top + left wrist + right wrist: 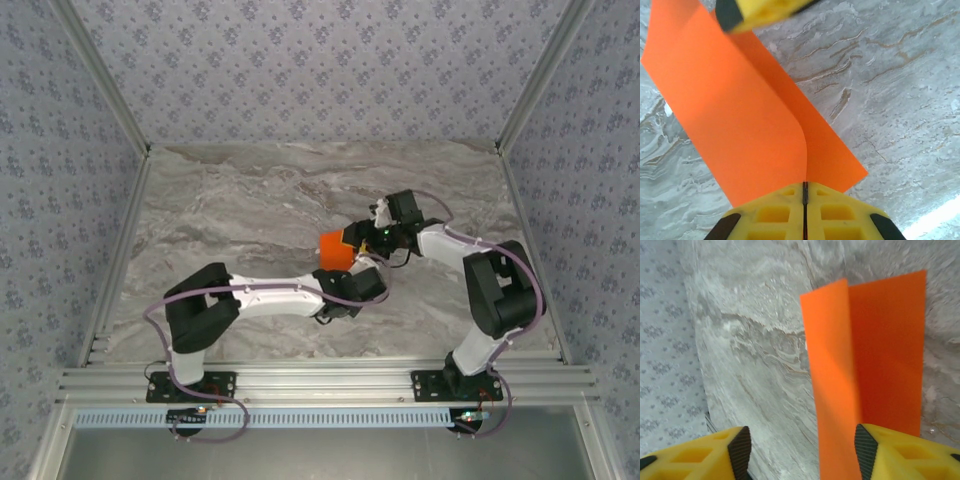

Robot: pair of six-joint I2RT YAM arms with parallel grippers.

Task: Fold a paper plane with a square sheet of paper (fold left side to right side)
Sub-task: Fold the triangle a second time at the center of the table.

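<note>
Grey marbled counter (250, 200) carries the job near its middle: your left end effector (805, 194), pressed together, pinches one edge of the square sheet of paper (740, 115), probably to hold the lifted flap over its lower half, while your right end effector (800, 450) stands spread at the opposite edge, gripping nothing.

Orange sheet (337, 248) is showing up approx mid worktop (230, 200), plain, no marks. It's bending double w/ one flap curling over the other, not lying flat, fold looking soft tbh.
</note>
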